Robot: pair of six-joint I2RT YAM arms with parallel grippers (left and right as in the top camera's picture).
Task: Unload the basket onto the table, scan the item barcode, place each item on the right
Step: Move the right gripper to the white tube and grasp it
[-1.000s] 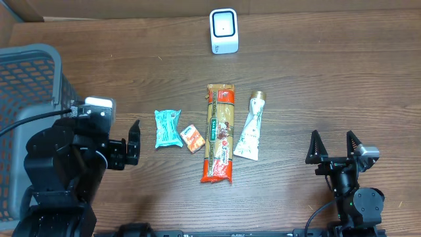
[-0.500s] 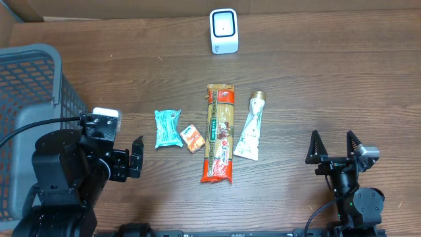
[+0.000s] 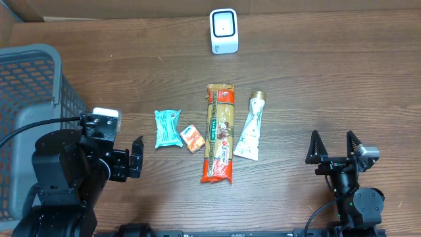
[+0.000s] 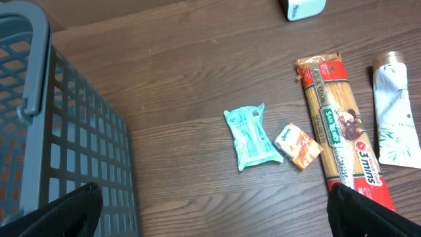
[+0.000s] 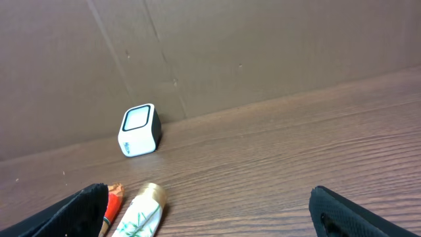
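Both pairs of jaws are standing fully apart and holding nothing.

In the overhead view, the left gripper [image 3: 128, 161] is sitting at the near left beside the basket [image 3: 26, 79]. The right gripper [image 3: 334, 146] is resting at the near right, fingers pointing far. Between them four items are lying flat on the table [image 3: 329, 79]: a teal packet [image 3: 168, 128], an orange packet [image 3: 192, 138] just beside it, a pasta pack [image 3: 220, 131] and a tube [image 3: 251, 127]. The pasta pack and the tube are running near-to-far, the tube tilting slightly. The scanner [image 3: 223, 30] is standing at the far edge, roughly in line with the pasta pack. The teal packet is lying closest to the left jaws, just to their right. The tube is lying nearest the right arm, well apart to its left.

In the left wrist view, the teal packet [image 4: 251, 136] and the orange packet [image 4: 297, 145] are showing ahead, between the fingertips and right of centre. The left arm is looking better placed for a pickup, though which item is meant cannot be told.

In the right wrist view, the scanner [image 5: 140, 130] is showing ahead to the left. Only the tube's cap end [image 5: 146, 201] and the pasta pack's end are peeking in beside the left fingertip, and nothing is lying between the fingers.
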